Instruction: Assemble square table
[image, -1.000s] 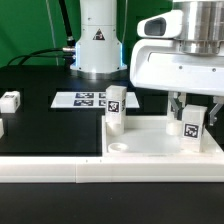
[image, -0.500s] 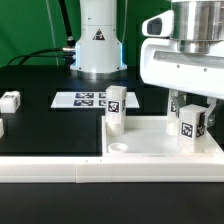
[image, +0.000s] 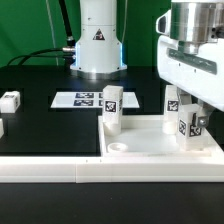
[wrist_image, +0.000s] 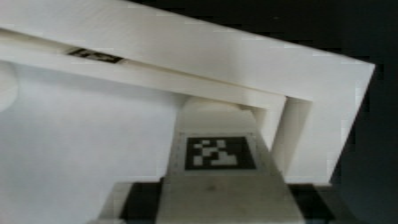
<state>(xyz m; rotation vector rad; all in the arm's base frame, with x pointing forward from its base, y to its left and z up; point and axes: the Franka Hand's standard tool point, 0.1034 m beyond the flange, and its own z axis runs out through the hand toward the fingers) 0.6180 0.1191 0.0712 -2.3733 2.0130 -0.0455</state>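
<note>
At the exterior view's left, a loose leg (image: 10, 100) lies on the black counter (image: 50, 130). The marker board (image: 84, 98) lies farther back. An upright leg (image: 112, 108) stands at the left edge of the square tabletop (image: 150, 145), behind a round socket (image: 118, 147). At the right, the fingers (image: 172, 103) clamp a tagged leg (image: 189, 123) upright over the tabletop's right side. Whether it touches the tabletop cannot be told.

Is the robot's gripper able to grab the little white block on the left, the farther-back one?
Probably not yet. The gripper is shut on a leg at the tabletop, so it must let go first. Nothing seems to block the way to the loose block.
</note>
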